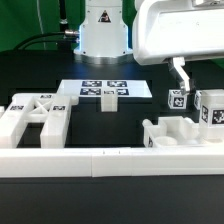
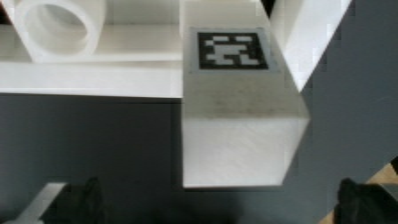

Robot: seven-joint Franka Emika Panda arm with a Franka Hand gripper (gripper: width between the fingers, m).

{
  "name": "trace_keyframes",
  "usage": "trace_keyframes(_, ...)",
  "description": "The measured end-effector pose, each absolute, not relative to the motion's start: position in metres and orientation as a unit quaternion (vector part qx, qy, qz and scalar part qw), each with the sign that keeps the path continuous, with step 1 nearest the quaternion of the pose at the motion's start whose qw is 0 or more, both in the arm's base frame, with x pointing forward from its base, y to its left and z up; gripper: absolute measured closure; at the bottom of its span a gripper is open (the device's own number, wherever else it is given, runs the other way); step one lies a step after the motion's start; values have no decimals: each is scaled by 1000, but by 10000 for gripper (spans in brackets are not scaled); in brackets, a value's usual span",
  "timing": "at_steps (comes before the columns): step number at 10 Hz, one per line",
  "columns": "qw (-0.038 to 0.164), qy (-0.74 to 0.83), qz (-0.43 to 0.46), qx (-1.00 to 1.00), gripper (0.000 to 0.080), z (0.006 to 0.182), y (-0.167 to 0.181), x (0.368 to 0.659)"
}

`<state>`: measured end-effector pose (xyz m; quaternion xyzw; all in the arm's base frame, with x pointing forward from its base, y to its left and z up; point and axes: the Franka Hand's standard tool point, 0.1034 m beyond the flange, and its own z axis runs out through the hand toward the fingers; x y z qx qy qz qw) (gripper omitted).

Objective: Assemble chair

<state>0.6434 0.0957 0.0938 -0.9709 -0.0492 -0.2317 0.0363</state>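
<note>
The chair is in loose white parts. A thick white leg (image 2: 237,120) with a square tag (image 2: 231,50) lies between and just ahead of my open gripper (image 2: 222,208); its dark fingertips (image 2: 80,203) stand wide apart, touching nothing. In the exterior view my gripper (image 1: 183,84) hangs just behind and above a big tagged leg at the right, beside a smaller tagged part. A white part with round holes (image 1: 172,131) lies in front of them and also shows in the wrist view (image 2: 54,35). More chair parts (image 1: 35,115) lie at the left.
The marker board (image 1: 104,89) lies flat at the middle back, in front of the robot base (image 1: 104,28). A small white block (image 1: 108,102) stands at its front edge. The long white border rail (image 1: 100,160) runs along the front.
</note>
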Motion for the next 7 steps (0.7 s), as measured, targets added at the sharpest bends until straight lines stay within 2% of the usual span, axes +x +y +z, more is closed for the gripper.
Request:
trace_keyframes(5, 50, -53, -78, -994, 150, 88, 97, 646)
trace_keyframes(7, 49, -53, -87, -994, 150, 84, 98, 647)
